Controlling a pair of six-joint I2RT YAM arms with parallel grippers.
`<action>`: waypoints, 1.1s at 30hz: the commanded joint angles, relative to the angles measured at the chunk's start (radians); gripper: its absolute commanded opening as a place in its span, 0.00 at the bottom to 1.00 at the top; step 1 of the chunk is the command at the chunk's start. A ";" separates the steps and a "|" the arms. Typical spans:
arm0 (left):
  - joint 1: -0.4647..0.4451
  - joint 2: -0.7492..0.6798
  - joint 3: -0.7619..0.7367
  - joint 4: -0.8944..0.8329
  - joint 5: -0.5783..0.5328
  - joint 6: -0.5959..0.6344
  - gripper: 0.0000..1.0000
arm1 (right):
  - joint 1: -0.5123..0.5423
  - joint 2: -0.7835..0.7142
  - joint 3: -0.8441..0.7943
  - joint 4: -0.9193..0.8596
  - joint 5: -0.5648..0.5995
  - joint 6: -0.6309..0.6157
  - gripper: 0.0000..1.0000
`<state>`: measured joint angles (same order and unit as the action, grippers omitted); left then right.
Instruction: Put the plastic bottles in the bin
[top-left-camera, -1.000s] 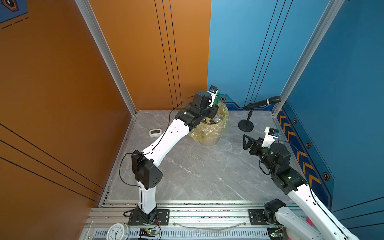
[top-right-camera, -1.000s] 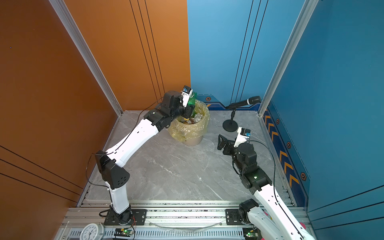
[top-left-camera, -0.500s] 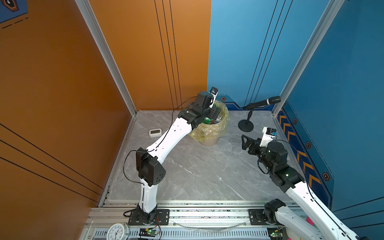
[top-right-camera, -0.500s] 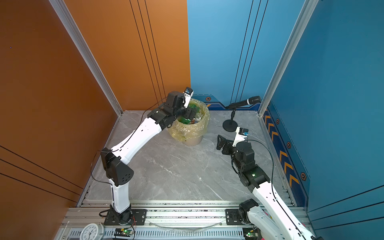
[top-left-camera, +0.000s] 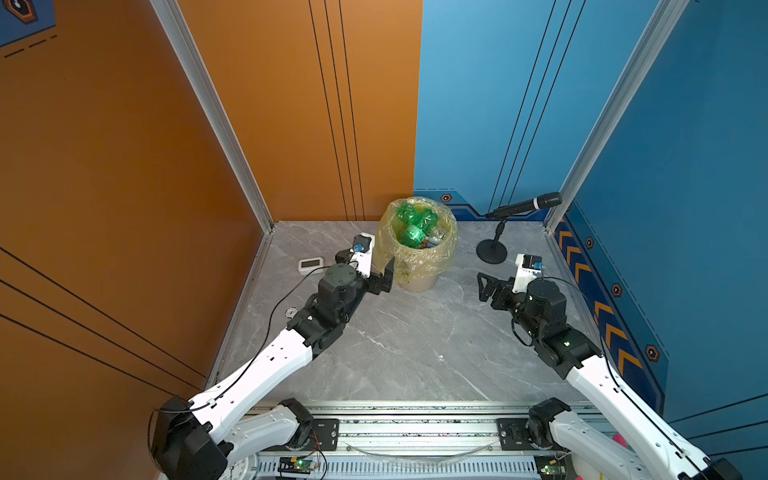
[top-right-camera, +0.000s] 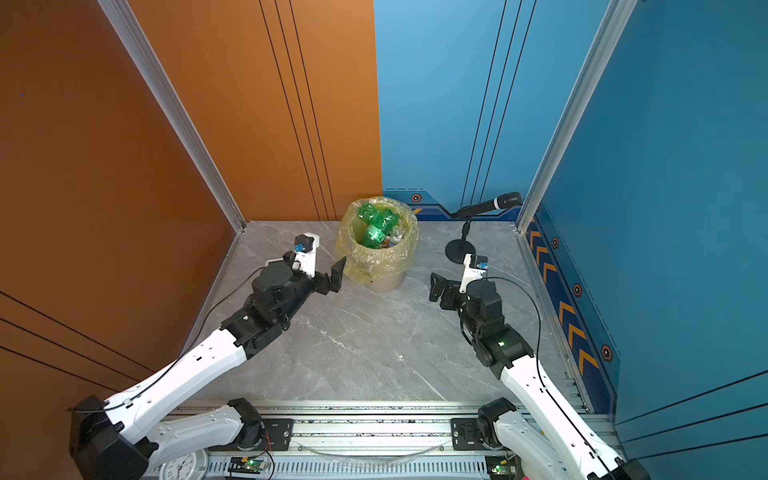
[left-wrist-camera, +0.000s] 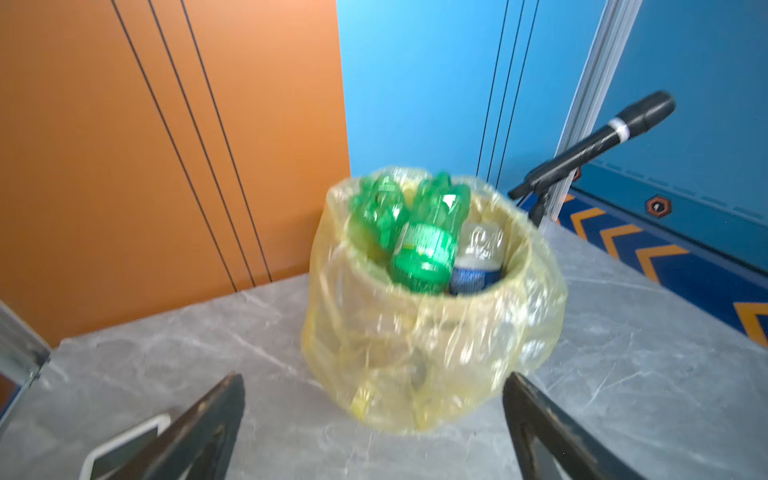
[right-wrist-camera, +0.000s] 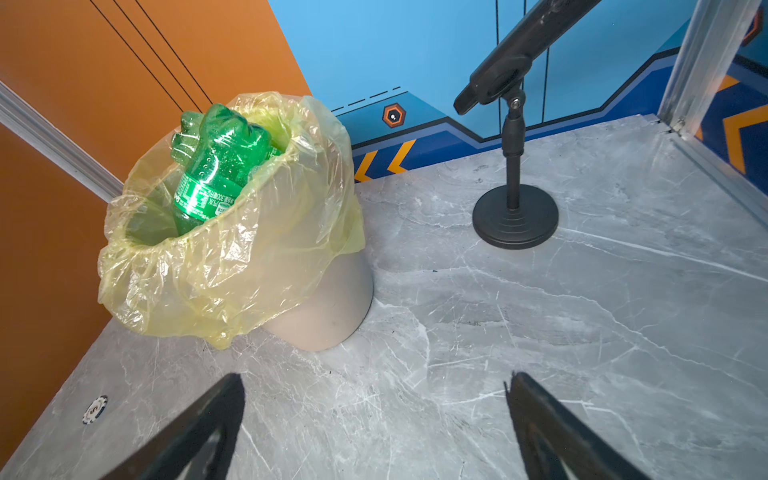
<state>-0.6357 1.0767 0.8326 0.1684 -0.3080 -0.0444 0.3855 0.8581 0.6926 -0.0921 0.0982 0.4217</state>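
Left wrist view looks straight at the bin (left-wrist-camera: 415, 353), a beige bucket lined with a crinkled yellow bag, which stands directly ahead of the left gripper (left-wrist-camera: 374, 380); its two dark fingers (left-wrist-camera: 216, 415) are spread wide with nothing between them. Going from the left in a top view, a small white timer (top-left-camera: 311, 264) lies near the orange wall, then comes the left gripper (top-left-camera: 366, 266), with one finger just beside the bag though I cannot tell whether it touches. Then comes the bin (top-left-camera: 419, 282) near the back corner where orange wall meets blue. Inside it two green bottles (top-left-camera: 411, 235) lie aslant on top of the pile, the front one stretched across the opening. A clear bottle (left-wrist-camera: 482, 241) and a blue-labelled one (left-wrist-camera: 473, 276) lie lower beside them, and anything deeper is hidden. Further right a microphone (top-left-camera: 523, 205) sits on a round-based stand, and the right gripper (top-left-camera: 484, 289) hangs well apart from the bin, fingers also wide and empty. No bottle shows anywhere on the grey marble-patterned table (top-left-camera: 395, 345); only the timer and a small round token (top-left-camera: 291, 311) lie near its left edge. Judging by that, the loading looks finished or nearly so. If anything needed pushing down, the left arm is the nearer one.
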 joint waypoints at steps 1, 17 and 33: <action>0.023 -0.068 -0.065 0.043 -0.079 -0.036 0.98 | 0.025 0.040 0.029 0.033 -0.043 -0.015 1.00; 0.308 -0.144 -0.670 0.518 -0.323 0.084 0.98 | 0.057 -0.210 -0.399 0.353 0.621 -0.337 1.00; 0.597 0.465 -0.460 0.722 0.081 0.028 0.98 | -0.285 0.680 -0.416 1.165 0.195 -0.397 1.00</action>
<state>-0.0502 1.5475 0.3412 0.9386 -0.3347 0.0170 0.1097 1.5436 0.2451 0.9810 0.3794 0.0399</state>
